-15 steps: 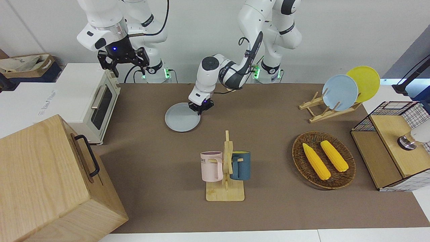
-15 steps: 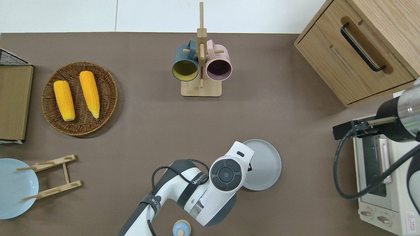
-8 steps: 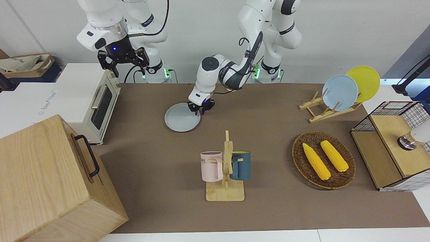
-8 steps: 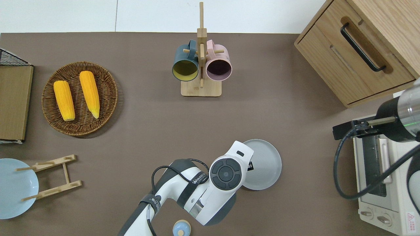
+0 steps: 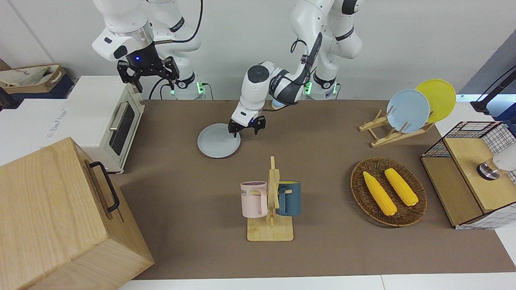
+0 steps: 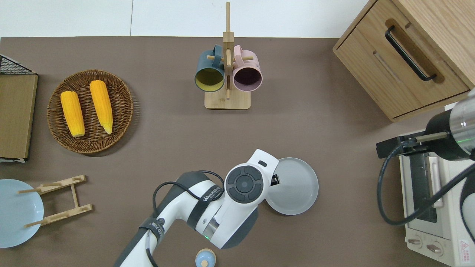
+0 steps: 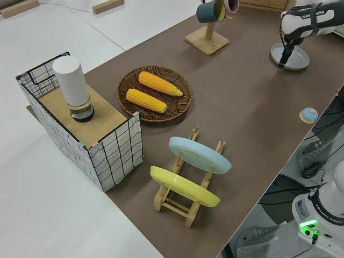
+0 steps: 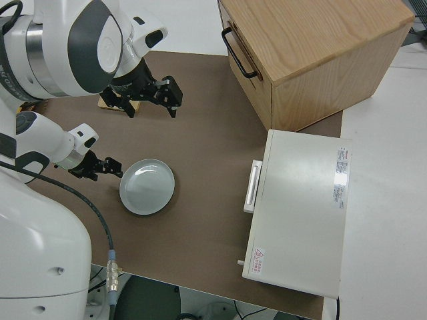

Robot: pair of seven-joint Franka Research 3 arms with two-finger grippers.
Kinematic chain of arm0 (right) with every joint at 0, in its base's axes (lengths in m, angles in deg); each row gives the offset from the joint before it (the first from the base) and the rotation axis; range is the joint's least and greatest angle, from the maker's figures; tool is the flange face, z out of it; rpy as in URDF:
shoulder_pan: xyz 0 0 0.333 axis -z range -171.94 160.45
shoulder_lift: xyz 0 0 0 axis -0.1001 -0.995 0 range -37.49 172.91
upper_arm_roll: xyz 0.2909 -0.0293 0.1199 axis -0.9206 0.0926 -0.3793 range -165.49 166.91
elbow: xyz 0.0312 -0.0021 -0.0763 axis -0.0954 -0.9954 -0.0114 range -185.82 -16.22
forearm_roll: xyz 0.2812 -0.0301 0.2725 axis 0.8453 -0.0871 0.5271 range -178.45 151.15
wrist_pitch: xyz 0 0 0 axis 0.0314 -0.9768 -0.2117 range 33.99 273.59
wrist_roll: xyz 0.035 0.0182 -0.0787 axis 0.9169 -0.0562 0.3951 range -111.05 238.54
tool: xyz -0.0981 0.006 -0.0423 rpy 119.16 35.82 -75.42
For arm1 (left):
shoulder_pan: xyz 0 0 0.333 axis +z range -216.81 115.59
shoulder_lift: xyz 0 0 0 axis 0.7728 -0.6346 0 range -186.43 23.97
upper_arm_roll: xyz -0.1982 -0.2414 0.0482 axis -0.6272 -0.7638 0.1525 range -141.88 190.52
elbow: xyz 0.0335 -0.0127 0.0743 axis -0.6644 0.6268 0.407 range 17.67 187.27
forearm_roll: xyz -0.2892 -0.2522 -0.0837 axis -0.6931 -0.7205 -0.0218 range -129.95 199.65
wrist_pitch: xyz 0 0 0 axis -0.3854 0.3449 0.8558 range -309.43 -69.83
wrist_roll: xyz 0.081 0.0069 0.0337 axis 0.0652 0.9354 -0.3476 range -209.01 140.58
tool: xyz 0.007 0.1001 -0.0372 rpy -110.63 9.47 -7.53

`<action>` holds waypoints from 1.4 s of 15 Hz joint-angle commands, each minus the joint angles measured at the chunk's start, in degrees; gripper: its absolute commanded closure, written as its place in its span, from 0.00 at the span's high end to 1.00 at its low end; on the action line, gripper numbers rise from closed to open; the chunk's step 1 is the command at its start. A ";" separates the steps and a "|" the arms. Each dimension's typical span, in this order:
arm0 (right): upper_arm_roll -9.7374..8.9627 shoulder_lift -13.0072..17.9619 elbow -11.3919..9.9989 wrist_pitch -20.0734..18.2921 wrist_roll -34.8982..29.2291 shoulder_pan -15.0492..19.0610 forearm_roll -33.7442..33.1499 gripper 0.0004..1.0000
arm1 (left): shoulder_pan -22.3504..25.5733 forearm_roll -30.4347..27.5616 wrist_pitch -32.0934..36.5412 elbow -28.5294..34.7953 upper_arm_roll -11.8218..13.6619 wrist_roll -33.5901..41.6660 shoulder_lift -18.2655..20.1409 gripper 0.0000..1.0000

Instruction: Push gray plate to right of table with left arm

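The gray plate [image 5: 217, 141] lies flat on the brown table [image 5: 322, 133], near the robots' edge and toward the right arm's end; it also shows in the overhead view [image 6: 295, 187], the left side view [image 7: 294, 57] and the right side view [image 8: 148, 188]. My left gripper [image 5: 245, 130] is open and empty, at the plate's rim on the side toward the left arm's end. In the overhead view its wrist hides most of it [image 6: 275, 180]. I cannot tell whether a finger touches the rim. My right arm is parked, its gripper [image 5: 148, 75] open.
A mug rack [image 5: 271, 209] with a pink and a blue mug stands farther from the robots. A toaster oven [image 5: 109, 121] and a wooden cabinet [image 5: 60, 217] are at the right arm's end. A corn basket [image 5: 388, 191], plate rack [image 5: 387, 131] and wire shelf [image 5: 471, 173] are at the left arm's end.
My left gripper has opened, lifted a little and shifted toward the left arm's end of the plate's rim. The plate has hardly moved. The right arm has not moved.
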 commanded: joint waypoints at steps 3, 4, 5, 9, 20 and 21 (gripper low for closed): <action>-0.23 0.43 -0.03 -0.69 0.15 0.65 0.46 0.98 | 9.92 -0.17 9.70 0.47 0.10 11.88 7.70 0.99; -0.32 0.43 -0.03 -0.69 0.06 0.65 0.46 0.98 | 12.29 -0.17 11.98 0.29 0.10 14.69 8.76 0.99; -0.32 0.43 -0.03 -0.69 0.15 0.65 0.46 0.98 | 14.49 -0.17 13.83 0.21 0.10 17.07 9.73 0.99; -0.32 0.43 -0.03 -0.69 0.06 0.65 0.46 0.98 | 22.58 0.18 21.13 -0.76 0.19 26.47 13.51 0.99; -0.32 0.43 -0.03 -0.69 0.06 0.65 0.46 0.98 | 38.32 8.35 32.12 -9.46 0.54 46.77 16.33 0.99; -0.32 0.43 -0.03 -0.69 0.15 0.65 0.46 0.98 | 39.81 8.35 33.35 -10.59 0.45 49.50 16.42 0.99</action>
